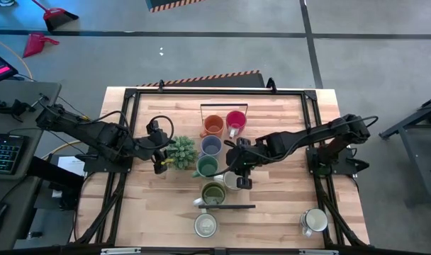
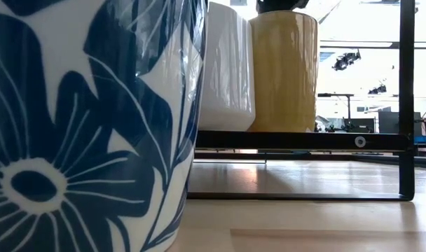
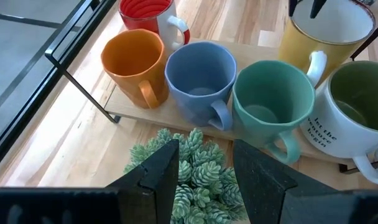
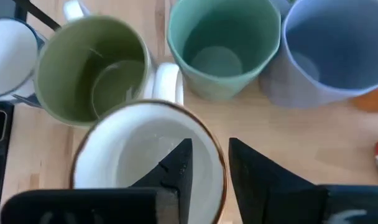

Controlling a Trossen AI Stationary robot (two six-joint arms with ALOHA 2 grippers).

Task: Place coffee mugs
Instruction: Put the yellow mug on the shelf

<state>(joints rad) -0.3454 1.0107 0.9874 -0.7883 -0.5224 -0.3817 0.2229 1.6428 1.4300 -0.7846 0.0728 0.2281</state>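
Right pincer [image 4: 204, 165] stands over the cream mug [image 4: 145, 155], one finger inside the rim, one outside; fingers parted, and whether they grip the wall cannot be told. That mug sits on the rack beside the olive-green mug [image 4: 92, 68], with the teal mug [image 4: 223, 46] and blue mug [image 4: 335, 50] beyond. Left pincer [image 3: 204, 168] hovers released over the spiky plant [image 3: 198, 177], near the blue mug.

The white mug with the olive inside [image 3: 357, 118] bears script, partly legible: "let the … begin".
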